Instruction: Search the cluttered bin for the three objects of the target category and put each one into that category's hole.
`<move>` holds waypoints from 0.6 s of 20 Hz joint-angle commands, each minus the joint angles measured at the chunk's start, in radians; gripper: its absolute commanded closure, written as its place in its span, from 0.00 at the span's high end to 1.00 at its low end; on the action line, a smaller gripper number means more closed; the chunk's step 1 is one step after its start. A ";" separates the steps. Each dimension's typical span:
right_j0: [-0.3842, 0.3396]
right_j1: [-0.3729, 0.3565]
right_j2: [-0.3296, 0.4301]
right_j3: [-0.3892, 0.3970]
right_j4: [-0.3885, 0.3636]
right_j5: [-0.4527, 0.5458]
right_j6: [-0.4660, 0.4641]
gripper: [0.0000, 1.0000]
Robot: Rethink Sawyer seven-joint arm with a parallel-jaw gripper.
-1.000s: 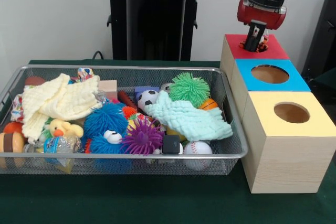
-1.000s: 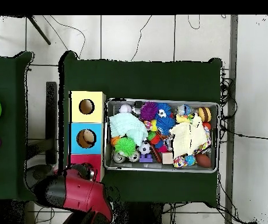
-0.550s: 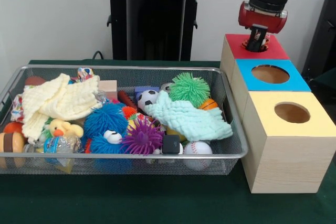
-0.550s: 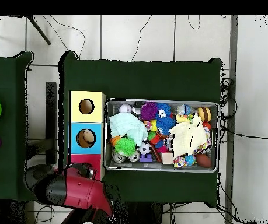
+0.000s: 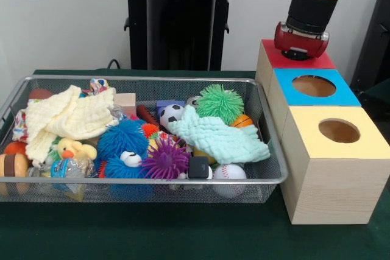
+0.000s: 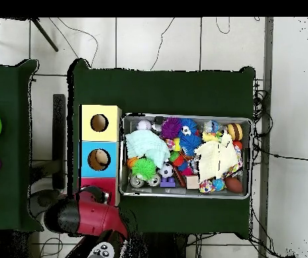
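1. Front view: the gripper (image 5: 298, 53) sits low on the red-topped box (image 5: 320, 60), its fingers hidden, so whether it is clenched or released cannot be told. Beside that box stand the blue-topped box (image 5: 341, 92) and yellow-topped box (image 5: 365, 141). The wire bin (image 5: 268, 178) beside the boxes holds a green spiky ball (image 5: 219, 103), mint cloth (image 5: 219, 138) and baseball (image 5: 230, 172).
2. Overhead view: the red arm (image 6: 89, 218) covers the red-topped box; the bin (image 6: 123, 191) lies just beside the boxes.

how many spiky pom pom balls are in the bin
At least 4 showing: a green spiky ball at the back right, two blue spiky balls mid-front, a purple spiky ball beside them. More may be buried under the cloths.
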 commanded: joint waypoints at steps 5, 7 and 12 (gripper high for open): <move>-0.052 0.055 0.144 0.105 0.038 -0.065 0.276 0.00; -0.048 0.046 0.134 0.105 0.038 -0.051 0.270 0.00; -0.025 0.018 0.100 0.092 0.047 0.023 0.257 0.00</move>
